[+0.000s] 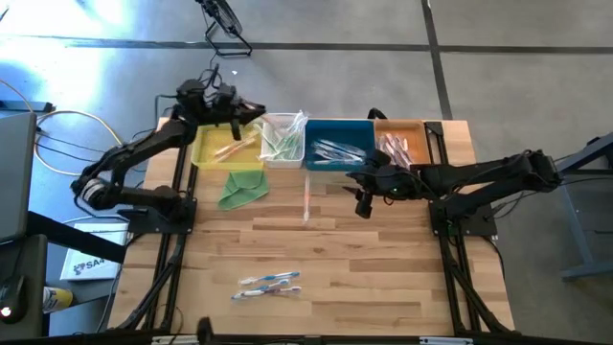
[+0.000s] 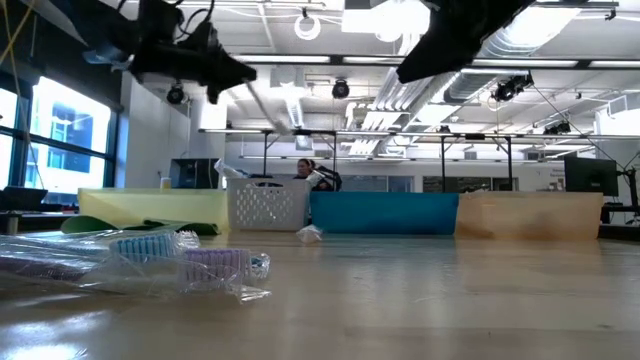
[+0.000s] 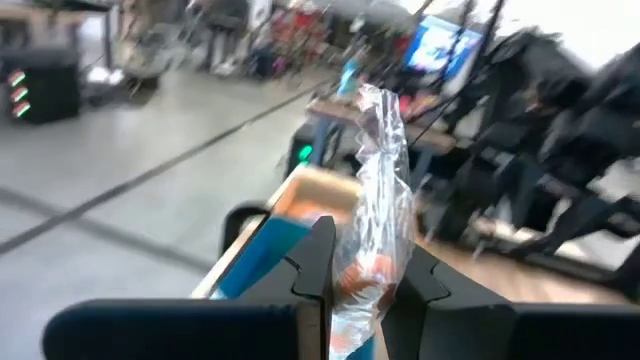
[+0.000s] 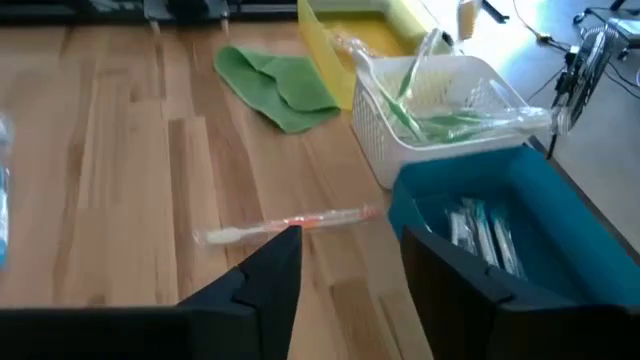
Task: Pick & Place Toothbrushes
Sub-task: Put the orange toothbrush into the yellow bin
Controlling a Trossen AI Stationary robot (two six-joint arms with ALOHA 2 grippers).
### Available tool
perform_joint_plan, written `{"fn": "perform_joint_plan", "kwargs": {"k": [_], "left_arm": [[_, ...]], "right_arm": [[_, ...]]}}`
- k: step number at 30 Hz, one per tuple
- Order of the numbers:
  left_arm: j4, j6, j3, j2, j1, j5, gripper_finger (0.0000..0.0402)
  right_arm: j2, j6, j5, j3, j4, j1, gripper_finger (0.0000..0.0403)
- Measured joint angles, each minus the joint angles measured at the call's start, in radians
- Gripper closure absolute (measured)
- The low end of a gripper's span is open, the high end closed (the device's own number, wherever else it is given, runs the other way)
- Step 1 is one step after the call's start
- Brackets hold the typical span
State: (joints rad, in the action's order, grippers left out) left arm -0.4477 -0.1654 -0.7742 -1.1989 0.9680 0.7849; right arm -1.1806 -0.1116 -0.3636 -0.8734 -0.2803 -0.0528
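While the left gripper (image 3: 362,285) hangs above the yellow bin (image 1: 225,149), its own wrist view shows what the overhead picture cannot: the two fingers are clamped on a wrapped toothbrush (image 3: 375,240) with an orange handle, its crinkled clear wrapper standing up between them; from above, that gripper (image 1: 239,113) is only a dark shape over the bin's rear edge. The right gripper (image 4: 345,275) stands with its fingers apart and nothing between them, over the table just in front of the blue bin (image 4: 560,290); its wrist view shows a pink-red toothbrush (image 4: 290,225) lying on the wood beyond the fingertips, near the white basket (image 4: 400,150), which holds green-handled brushes, and blue-white ones lie in the blue bin; the green cloth (image 4: 280,85) lies beside the yellow bin. The high view shows the orange bin (image 1: 407,144) at the row's right end, with brushes in it; two blue-white toothbrushes (image 1: 268,284) lie near the table's front edge, and the low view shows them close up.
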Motion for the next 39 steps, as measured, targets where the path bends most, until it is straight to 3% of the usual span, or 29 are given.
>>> {"fn": "perform_joint_plan", "kwargs": {"k": [6, 14, 18, 23, 29, 36, 39], "left_arm": [[0.367, 0.156, 0.0, 0.146, 0.071, -0.085, 0.0358], [0.47, 0.185, 0.0, 0.335, 0.197, -0.107, 0.0358], [0.651, 0.221, 0.0, 0.395, 0.279, -0.121, 0.0358], [0.881, 0.303, 0.005, 0.405, 0.329, -0.214, 0.0358], [0.812, 0.235, 0.072, 0.403, 0.328, -0.263, 0.0358], [0.764, 0.155, 0.188, 0.366, 0.314, -0.297, 0.0358], [0.621, 0.083, 0.259, 0.347, 0.274, -0.305, 0.0358]], "right_arm": [[-0.003, 0.002, 0.0, 0.0, 0.0, 0.0, 0.0269], [-0.003, 0.002, 0.0, 0.0, 0.0, 0.0, 0.0308], [-0.003, 0.002, 0.004, 0.0, 0.0, 0.0, 0.0323], [-0.003, 0.012, 0.004, 0.0, 0.0, 0.0, 0.0335], [-0.003, 0.032, 0.013, 0.0, 0.0, 0.0, 0.0338], [-0.003, 0.032, 0.116, 0.0, -0.001, 0.0, 0.0338], [-0.003, 0.035, 0.12, 0.001, -0.001, 0.0, 0.0338]]}}
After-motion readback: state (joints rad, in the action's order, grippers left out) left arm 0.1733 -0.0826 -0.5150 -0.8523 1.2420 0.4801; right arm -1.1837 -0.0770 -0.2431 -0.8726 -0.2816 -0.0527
